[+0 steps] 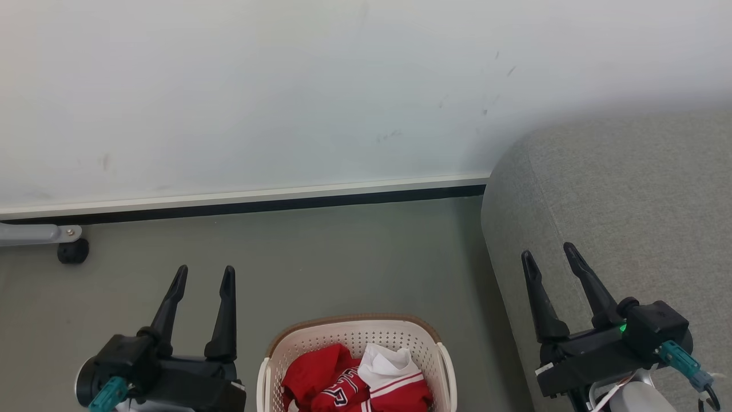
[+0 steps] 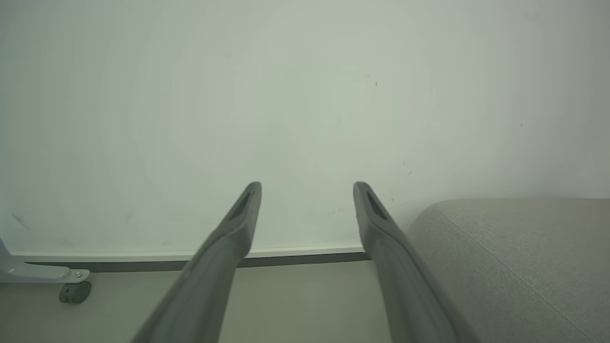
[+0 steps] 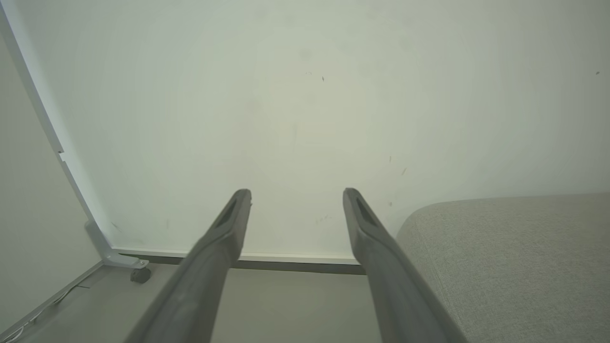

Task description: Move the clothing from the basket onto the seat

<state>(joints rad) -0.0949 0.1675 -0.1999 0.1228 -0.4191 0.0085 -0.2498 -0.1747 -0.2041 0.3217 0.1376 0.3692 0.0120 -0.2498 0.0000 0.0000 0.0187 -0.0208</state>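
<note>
From the head camera we look down at a grey-green floor (image 1: 343, 257) that meets a pale wall (image 1: 286, 86) along a white skirting board (image 1: 257, 195) with a dark line beneath it.

At the bottom centre stands the basket (image 1: 354, 319), cream-white with perforated sides and a brown rim. Its near part is cut off by the picture's lower edge. The clothing (image 1: 320, 372) lies inside it. It is crumpled red fabric with white stripe trim, with a fold of white lining on top toward the right and a bit of dark, white-edged lettering showing.

To the right, apart from the basket across a strip of floor, rises the seat (image 1: 629, 200). It is a large grey upholstered cushion with a rounded corner near the wall.

Our left gripper (image 1: 206, 269) hovers at the lower left, just beside the basket. Its two dark fingers are spread well apart and hold nothing. Our right gripper (image 1: 547, 250) hangs at the lower right, over the seat's edge in this view. It is equally wide open and empty, and a small green light (image 1: 622, 328) glows on its body.

At the far left, a grey metal leg (image 1: 34, 233) with a black caster (image 1: 72, 250) stands by the wall.

Each wrist view looks along parted fingers toward the wall, with the seat's rounded corner at the right.
</note>
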